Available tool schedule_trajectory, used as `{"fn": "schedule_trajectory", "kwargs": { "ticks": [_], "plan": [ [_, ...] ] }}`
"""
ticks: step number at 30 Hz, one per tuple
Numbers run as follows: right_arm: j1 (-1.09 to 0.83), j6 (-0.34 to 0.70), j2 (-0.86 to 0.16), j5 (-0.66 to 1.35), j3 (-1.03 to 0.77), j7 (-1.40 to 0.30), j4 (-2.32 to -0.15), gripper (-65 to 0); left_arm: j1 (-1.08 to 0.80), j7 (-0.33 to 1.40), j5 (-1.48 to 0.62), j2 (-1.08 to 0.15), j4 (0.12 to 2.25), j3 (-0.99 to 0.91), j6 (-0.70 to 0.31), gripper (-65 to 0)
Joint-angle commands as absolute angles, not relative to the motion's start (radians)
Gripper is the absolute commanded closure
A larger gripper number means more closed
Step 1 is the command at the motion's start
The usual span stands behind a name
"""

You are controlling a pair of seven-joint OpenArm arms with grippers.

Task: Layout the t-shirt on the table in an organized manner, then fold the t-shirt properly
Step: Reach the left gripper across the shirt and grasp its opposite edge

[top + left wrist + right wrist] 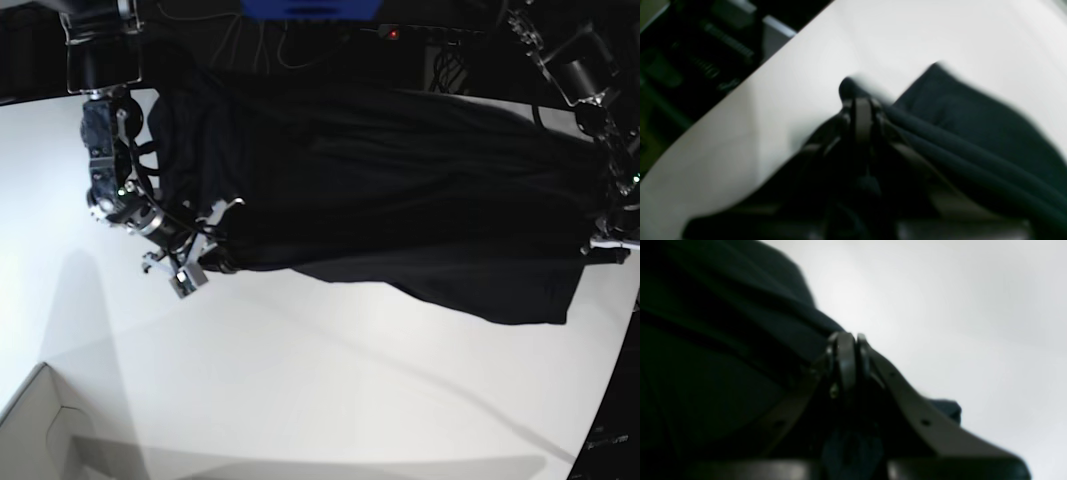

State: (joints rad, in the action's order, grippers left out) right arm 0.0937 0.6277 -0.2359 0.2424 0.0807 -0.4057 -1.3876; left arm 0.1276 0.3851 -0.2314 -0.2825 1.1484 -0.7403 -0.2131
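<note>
The black t-shirt point(400, 200) is stretched wide between my two grippers over the far part of the white table point(300, 380). In the base view my right gripper point(213, 262) pinches the shirt's left end and my left gripper point(598, 246) holds its right end. The left wrist view shows my left gripper point(862, 100) shut on a bunched edge of the t-shirt point(973, 126), which trails off to the right over the table point(907, 40). Close up, my right gripper point(849, 338) is shut on the t-shirt point(723, 340), which fills the left side above the table point(957, 306).
A pale cardboard box corner point(40, 430) sits at the table's near left. Past the table's edge lies dark equipment point(706, 50). Cables and a blue object point(310, 8) line the back. The table's curved edge point(610, 400) runs down the right side.
</note>
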Motion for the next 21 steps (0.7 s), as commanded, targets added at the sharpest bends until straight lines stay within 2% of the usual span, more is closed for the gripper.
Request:
{"fn": "schedule_trajectory", "kwargs": {
  "ticks": [1, 17, 21],
  "plan": [
    [0.116, 0.627, -0.243, 0.257, 0.076, -0.377, -1.406, 0.0, 0.150, 0.354, -0.248, -0.300, 1.164, -0.736, -0.220, 0.0],
    [0.096, 0.627, -0.246, 0.257, 0.076, -0.377, -1.408, 0.0, 0.148, 0.354, -0.249, -0.291, 1.164, -0.733, -0.222, 0.0],
    [0.099, 0.627, -0.246, 0.257, 0.076, -0.377, -1.408, 0.0, 0.148, 0.351, -0.251, -0.291, 1.173, -0.667, -0.222, 0.0]
  ]
}}
